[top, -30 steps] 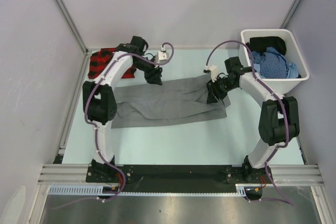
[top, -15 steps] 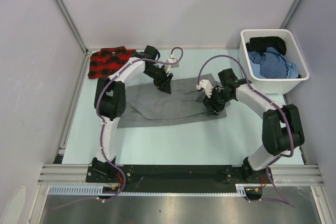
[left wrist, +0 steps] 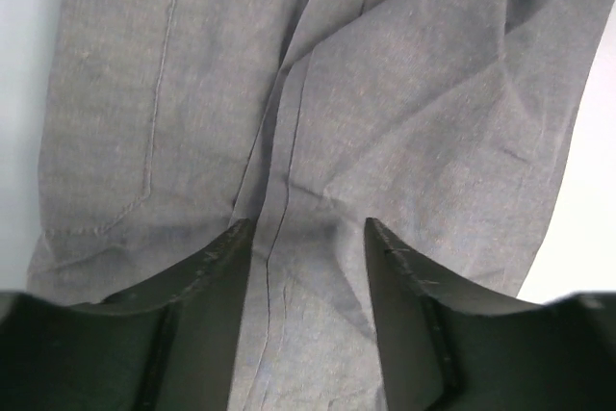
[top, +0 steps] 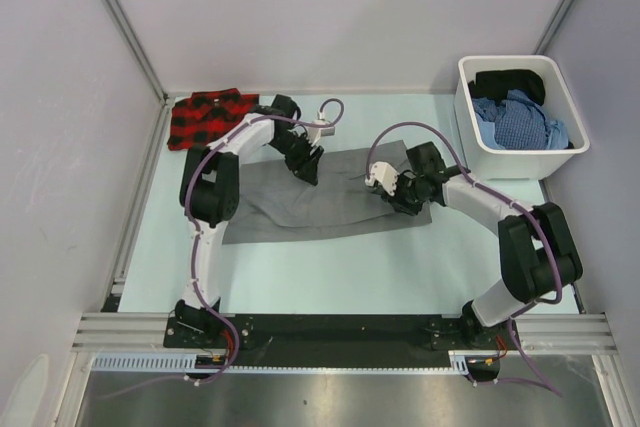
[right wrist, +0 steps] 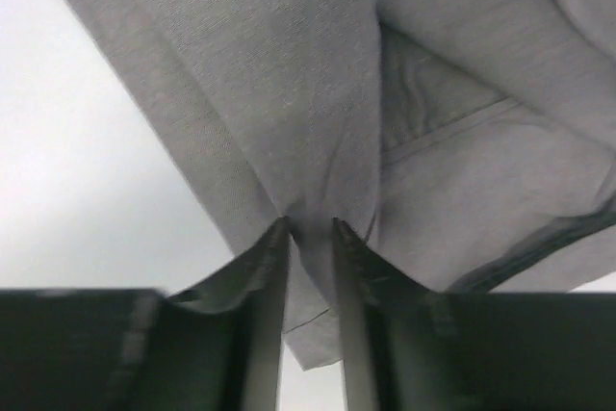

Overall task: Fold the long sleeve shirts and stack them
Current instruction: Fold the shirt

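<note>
The grey shirt (top: pixel 290 209) lies spread across the middle of the table (top: pixel 330 267). The right gripper (right wrist: pixel 310 225) is closing on a thin fold of it, while the left gripper (left wrist: pixel 308 226) rests unclenched on the cloth. Such a pinch may slip and skew the fold. The plaid shirt (top: pixel 205 117) lies in the far-left corner.

The left gripper (top: pixel 310 165) has moved down and to the right from the upper middle of the frame, further onto the grey shirt (top: pixel 310 209). Its arm now covers less of the plaid shirt (top: pixel 205 117) at the upper left. The right gripper (top: pixel 393 195) has moved down a little. Its jaws are now narrower and are closing on a ridge of grey cloth.
</note>
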